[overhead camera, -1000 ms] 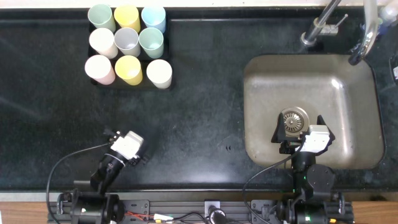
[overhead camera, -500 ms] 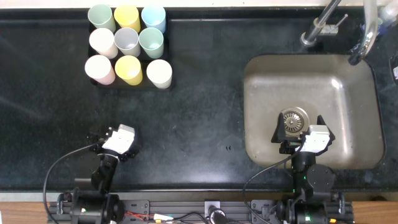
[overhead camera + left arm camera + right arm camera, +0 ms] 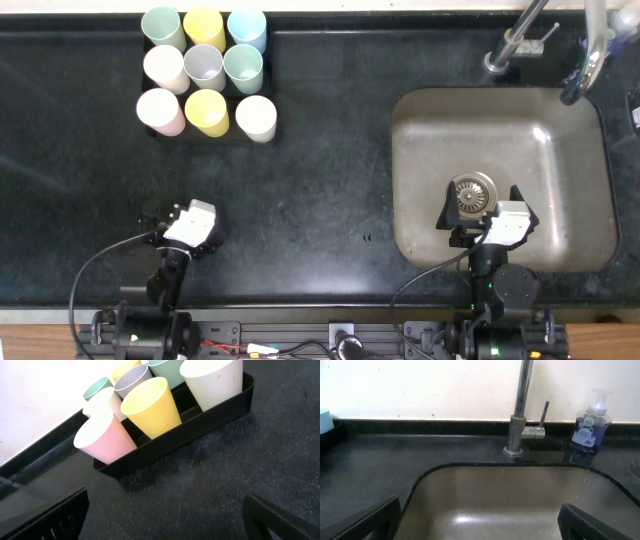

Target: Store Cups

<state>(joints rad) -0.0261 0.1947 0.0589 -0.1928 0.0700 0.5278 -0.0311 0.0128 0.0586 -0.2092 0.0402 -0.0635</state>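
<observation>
Nine cups are packed in the tray at the worktop's far left. The left end effector is held wide, well apart from it; the right end effector, also wide, is poised over the sink, faucet beyond.

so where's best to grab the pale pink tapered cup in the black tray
Probably its rim, from straight above: the pale pink tapered cup stands upright, mouth open, at the black tray's corner, so one tool finger goes inside, one on the free outer wall.
</observation>
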